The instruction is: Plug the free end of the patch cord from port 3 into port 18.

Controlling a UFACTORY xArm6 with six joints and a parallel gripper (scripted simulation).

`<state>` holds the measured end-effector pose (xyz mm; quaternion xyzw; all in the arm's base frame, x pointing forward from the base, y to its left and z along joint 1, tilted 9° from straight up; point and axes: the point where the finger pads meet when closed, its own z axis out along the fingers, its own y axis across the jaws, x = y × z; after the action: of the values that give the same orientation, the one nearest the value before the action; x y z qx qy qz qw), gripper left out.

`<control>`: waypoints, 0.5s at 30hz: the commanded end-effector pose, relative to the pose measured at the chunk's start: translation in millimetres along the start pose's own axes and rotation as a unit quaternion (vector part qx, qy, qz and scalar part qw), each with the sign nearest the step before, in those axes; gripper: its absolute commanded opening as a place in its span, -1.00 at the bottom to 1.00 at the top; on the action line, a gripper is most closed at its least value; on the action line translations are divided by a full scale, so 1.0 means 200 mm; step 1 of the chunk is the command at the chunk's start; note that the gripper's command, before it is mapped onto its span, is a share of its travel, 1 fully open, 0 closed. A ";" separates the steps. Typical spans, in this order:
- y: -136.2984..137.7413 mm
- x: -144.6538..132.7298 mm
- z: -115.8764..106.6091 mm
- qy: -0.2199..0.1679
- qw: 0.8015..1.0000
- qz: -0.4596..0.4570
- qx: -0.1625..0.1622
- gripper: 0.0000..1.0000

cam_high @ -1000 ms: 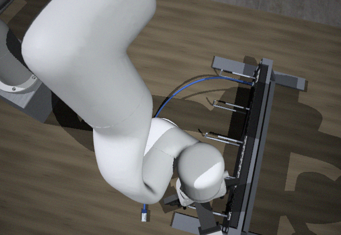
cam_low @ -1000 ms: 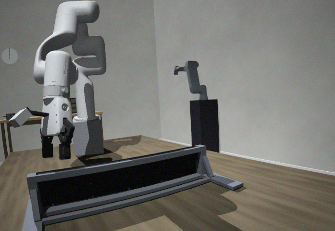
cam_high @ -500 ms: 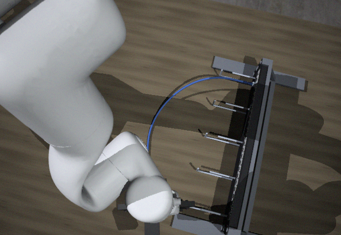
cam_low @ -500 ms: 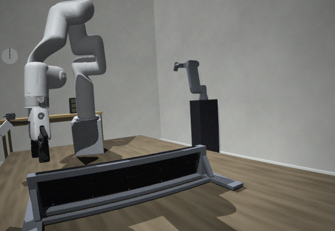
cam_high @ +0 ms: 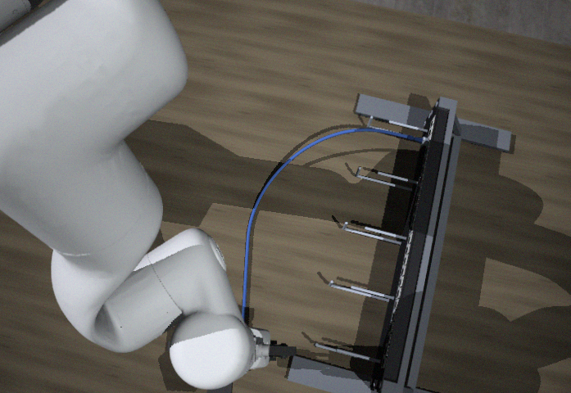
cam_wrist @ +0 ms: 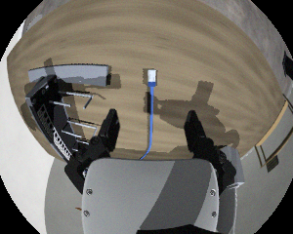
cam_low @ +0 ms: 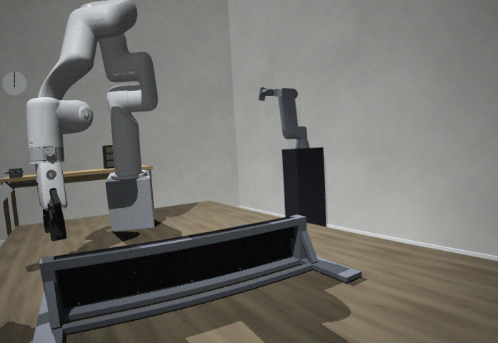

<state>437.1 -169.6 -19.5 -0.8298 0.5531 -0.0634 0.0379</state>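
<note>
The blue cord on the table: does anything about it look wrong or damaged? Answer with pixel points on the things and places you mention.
Nothing stands out. The blue cord (cam_high: 247, 241) (cam_wrist: 151, 112) curves smoothly from the rack (cam_high: 448, 185) (cam_low: 172, 240) (cam_wrist: 68, 74), without visible kinks; its loose plug (cam_wrist: 149, 77) lies on the table, unplugged.
</note>
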 end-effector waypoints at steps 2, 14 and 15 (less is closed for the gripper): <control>0.00 0.01 -0.01 0.001 1.000 0.001 0.001 1.00; 0.00 0.01 -0.01 0.001 1.000 0.001 0.001 -1.00; 0.00 0.01 -0.01 0.001 1.000 0.001 0.001 -1.00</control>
<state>436.3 -170.0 -19.7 -0.8295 0.5537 -0.0628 0.0384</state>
